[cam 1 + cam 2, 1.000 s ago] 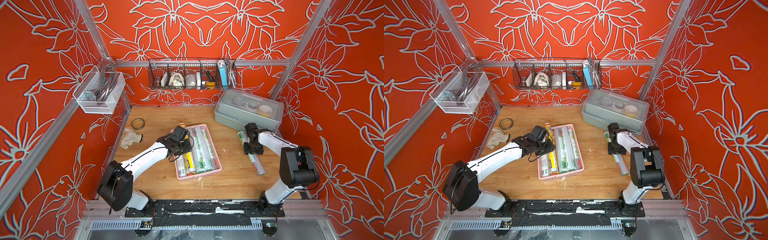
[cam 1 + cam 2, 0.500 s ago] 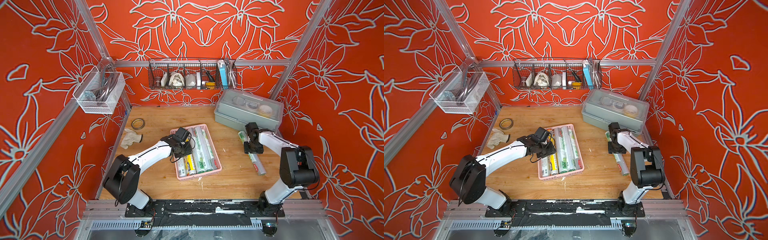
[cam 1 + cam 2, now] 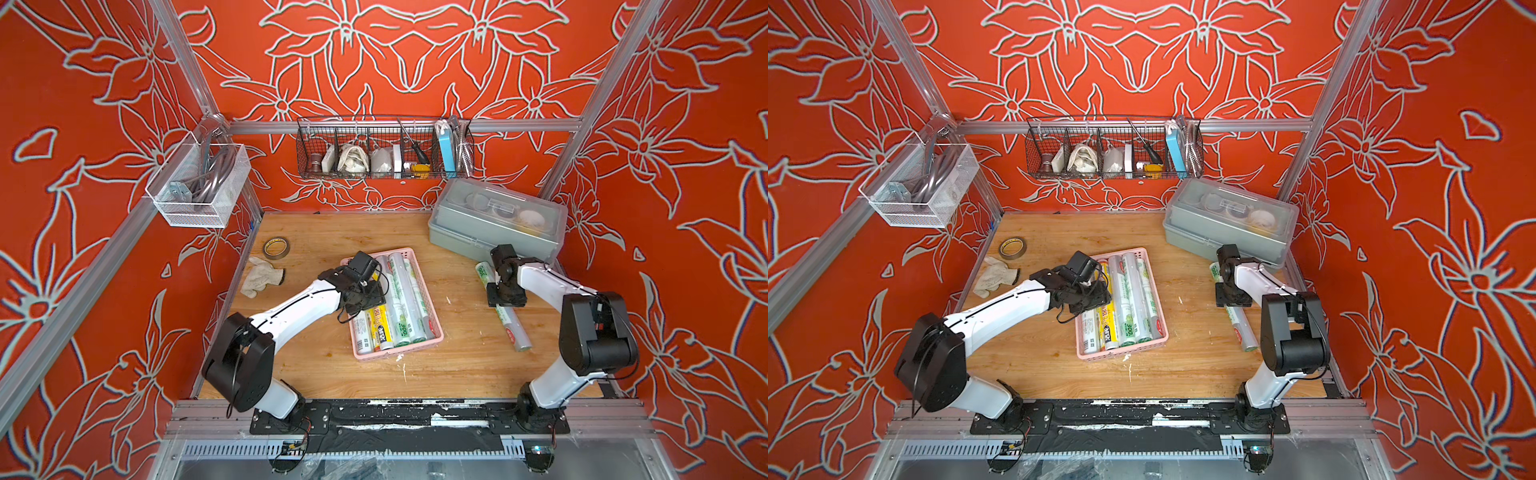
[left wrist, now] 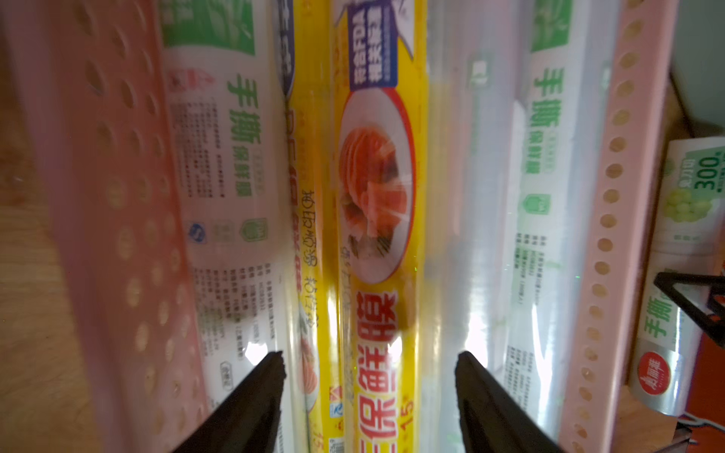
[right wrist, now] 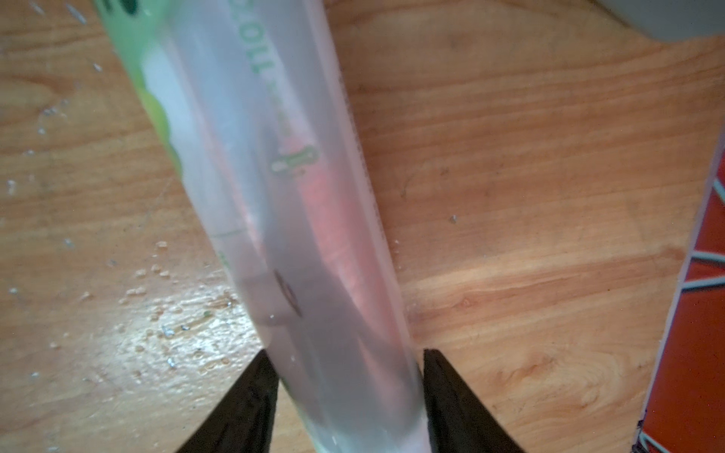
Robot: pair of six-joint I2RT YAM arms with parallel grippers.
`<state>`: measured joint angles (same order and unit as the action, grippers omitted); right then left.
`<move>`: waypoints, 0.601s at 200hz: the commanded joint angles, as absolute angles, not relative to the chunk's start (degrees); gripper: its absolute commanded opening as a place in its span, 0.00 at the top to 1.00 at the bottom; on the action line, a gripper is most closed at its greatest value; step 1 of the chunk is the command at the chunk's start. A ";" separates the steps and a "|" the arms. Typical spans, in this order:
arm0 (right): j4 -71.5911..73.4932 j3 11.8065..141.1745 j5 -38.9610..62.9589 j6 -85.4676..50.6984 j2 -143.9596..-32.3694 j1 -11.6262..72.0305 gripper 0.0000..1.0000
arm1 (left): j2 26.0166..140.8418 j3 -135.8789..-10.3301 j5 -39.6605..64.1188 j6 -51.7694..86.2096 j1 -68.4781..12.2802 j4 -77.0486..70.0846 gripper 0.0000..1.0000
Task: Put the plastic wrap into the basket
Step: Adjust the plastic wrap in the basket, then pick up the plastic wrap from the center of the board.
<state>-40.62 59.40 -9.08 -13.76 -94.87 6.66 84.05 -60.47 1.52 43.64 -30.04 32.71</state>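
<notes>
One roll [image 3: 513,331] outside basket [image 3: 397,352], on table [image 3: 457,368], between the open jaws of my R pincer [image 5: 345,357]; L pincer [image 4: 367,355] open, basket rolls beneath. Next: grip, lift, carry over.

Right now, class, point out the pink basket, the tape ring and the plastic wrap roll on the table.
pink basket [image 3: 399,350]: in a top view, near wall.
tape ring [image 3: 276,256]: in a top view, near band.
plastic wrap roll [image 3: 514,329]: in a top view, near half.

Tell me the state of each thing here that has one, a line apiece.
basket: holding several rolls lying flat.
left gripper: open, over those rolls.
right gripper: part open, astride the loose roll.
loose roll: lying on the table, outside the basket.
grey box: lid shut.
</notes>
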 commanded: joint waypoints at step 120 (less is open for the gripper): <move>-40.50 62.04 -3.70 -11.36 -100.05 6.28 0.47 | 57.21 -63.63 -7.21 33.92 -26.81 47.35 0.29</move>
<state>-40.40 61.47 -5.85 -11.62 -98.43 6.66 58.41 -63.00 -6.24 35.55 -27.42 45.10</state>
